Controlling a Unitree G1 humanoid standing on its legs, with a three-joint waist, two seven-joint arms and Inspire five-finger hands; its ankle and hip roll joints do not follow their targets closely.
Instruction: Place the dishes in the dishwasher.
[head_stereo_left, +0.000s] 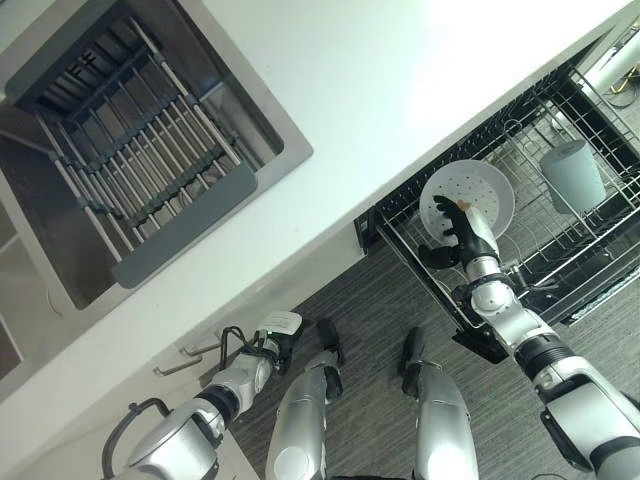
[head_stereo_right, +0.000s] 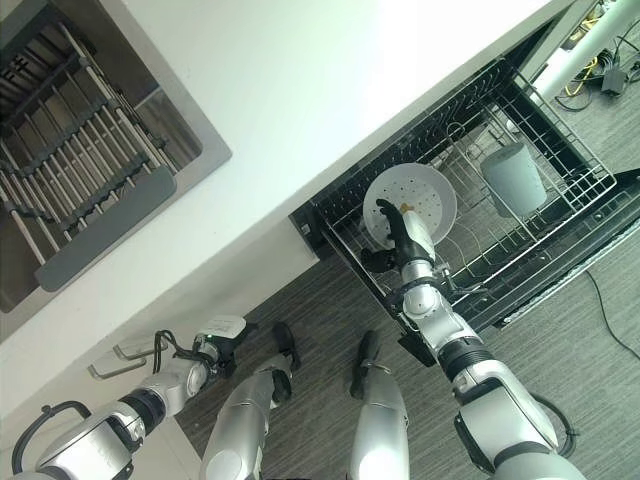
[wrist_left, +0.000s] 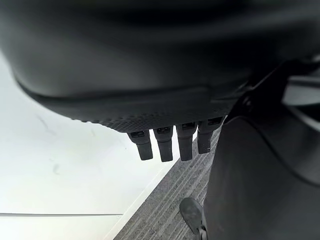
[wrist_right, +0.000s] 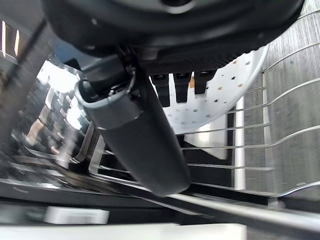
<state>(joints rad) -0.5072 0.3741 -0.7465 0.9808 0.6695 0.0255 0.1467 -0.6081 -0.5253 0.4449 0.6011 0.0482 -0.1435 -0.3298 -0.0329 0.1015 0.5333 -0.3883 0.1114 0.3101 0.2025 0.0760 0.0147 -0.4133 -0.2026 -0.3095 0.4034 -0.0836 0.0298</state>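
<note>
Over the pulled-out dishwasher rack (head_stereo_left: 560, 250), my right hand (head_stereo_left: 462, 236) is open over the white dotted plate (head_stereo_left: 470, 195), set down beside a grey cup (head_stereo_left: 572, 175). My left hand (head_stereo_left: 272, 335) hangs under the worktop (head_stereo_left: 350, 90), fingers straight.

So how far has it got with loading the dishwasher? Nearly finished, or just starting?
Partway, it seems. A grey cup already stands in the pulled-out dishwasher rack. In hand now: nothing; the right hand has released a white dotted plate onto the rack's wires. The left hand hangs low by the cabinet, holding nothing. The drying rack in the sink looks bare, so little seems left.
</note>
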